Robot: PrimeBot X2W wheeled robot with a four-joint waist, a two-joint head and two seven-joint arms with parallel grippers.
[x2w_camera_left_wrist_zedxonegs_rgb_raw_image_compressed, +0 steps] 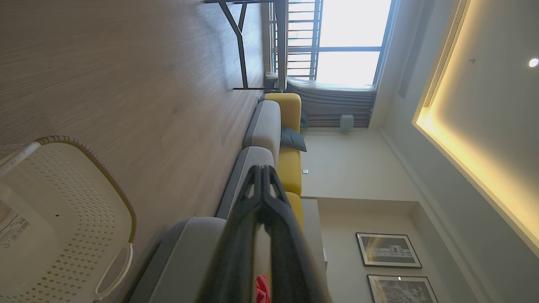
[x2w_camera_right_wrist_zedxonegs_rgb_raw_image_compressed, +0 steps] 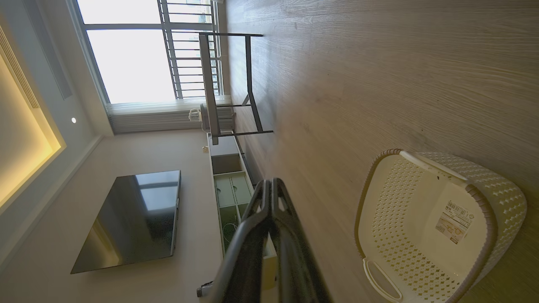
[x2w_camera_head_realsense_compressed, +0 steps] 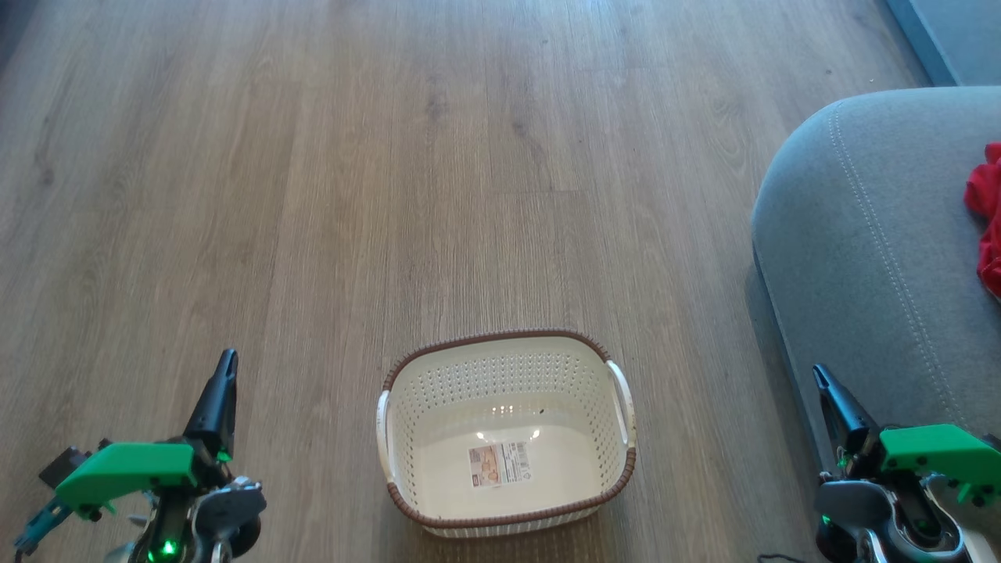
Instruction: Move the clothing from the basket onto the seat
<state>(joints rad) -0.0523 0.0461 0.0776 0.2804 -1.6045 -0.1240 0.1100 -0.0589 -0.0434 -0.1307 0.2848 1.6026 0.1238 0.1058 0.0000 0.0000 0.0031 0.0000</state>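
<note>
On the floor (x2w_camera_head_realsense_compressed: 313,195), cream basket (x2w_camera_head_realsense_compressed: 500,375) with paper label (x2w_camera_head_realsense_compressed: 499,464) inside.

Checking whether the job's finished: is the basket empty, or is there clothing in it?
Empty: the basket shows its bare floor and paper label; red clothing lies on the grey seat.

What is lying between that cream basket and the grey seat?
In the head view, a bare strip of wooden floor runs between the basket and the seat; nothing lies on it. The red clothing rests on the seat itself.
</note>
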